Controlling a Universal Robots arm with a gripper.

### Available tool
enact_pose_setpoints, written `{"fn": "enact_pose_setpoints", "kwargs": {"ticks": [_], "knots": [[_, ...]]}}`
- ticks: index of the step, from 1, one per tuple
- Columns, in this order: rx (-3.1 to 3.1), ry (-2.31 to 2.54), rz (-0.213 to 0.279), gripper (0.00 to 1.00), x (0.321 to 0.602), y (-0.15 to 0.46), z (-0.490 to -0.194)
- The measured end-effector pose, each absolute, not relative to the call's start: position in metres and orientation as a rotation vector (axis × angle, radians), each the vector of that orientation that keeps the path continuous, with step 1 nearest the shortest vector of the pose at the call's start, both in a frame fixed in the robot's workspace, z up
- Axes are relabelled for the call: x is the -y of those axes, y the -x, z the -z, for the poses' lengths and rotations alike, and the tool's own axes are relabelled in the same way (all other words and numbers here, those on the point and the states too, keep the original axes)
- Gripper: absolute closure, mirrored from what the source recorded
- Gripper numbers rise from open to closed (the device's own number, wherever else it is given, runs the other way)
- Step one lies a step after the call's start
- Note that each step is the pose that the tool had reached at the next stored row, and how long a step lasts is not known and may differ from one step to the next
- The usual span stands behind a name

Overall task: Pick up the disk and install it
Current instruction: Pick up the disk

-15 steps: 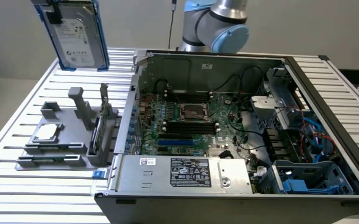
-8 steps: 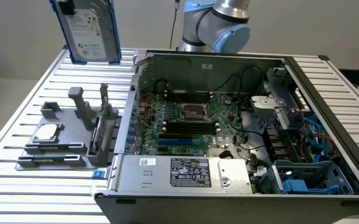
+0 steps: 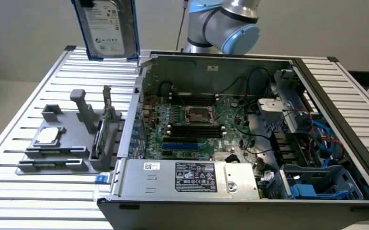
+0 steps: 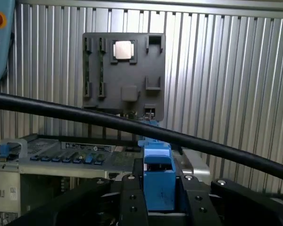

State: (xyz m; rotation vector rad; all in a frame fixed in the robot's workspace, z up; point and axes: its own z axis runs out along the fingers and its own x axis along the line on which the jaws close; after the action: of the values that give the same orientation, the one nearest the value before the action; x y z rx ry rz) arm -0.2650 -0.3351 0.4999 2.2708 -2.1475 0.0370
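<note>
The disk [image 3: 108, 31] hangs upright at the upper left of the exterior view, above the bench [image 3: 56, 191] (apart from the open computer case [image 3: 248, 143]). The fingers [image 4: 131, 200] grip its blue rail [image 4: 159, 181], one on each side.

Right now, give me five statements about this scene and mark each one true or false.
1. The disk is upright in the air above the table. True.
2. The disk sits in a bay inside the computer case. False: it hangs outside the computer case, toward the exterior view's left.
3. The end effector is shut on the disk's blue rail. True.
4. The fixture's pockets are all vacant. False: a small silver chip lies in the grey fixture.
5. The case stands open, its motherboard exposed. True.
</note>
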Motion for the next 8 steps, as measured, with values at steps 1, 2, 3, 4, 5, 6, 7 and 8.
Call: {"fn": "enact_pose_setpoints", "kwargs": {"ticks": [1,2,3,4,5,6,7,8], "knots": [[2.148,-2.271,-0.036,0.68,0.336,0.26,-0.502],[2.148,-2.272,-0.035,0.68,0.336,0.256,-0.504],[2.149,-2.272,-0.034,0.68,0.337,0.251,-0.506],[2.15,-2.273,-0.033,0.68,0.337,0.247,-0.507],[2.15,-2.273,-0.032,0.68,0.338,0.242,-0.509],[2.15,-2.274,-0.031,0.68,0.339,0.238,-0.511],[2.151,-2.274,-0.03,0.68,0.34,0.233,-0.513],[2.151,-2.275,-0.03,0.68,0.341,0.229,-0.514]]}}
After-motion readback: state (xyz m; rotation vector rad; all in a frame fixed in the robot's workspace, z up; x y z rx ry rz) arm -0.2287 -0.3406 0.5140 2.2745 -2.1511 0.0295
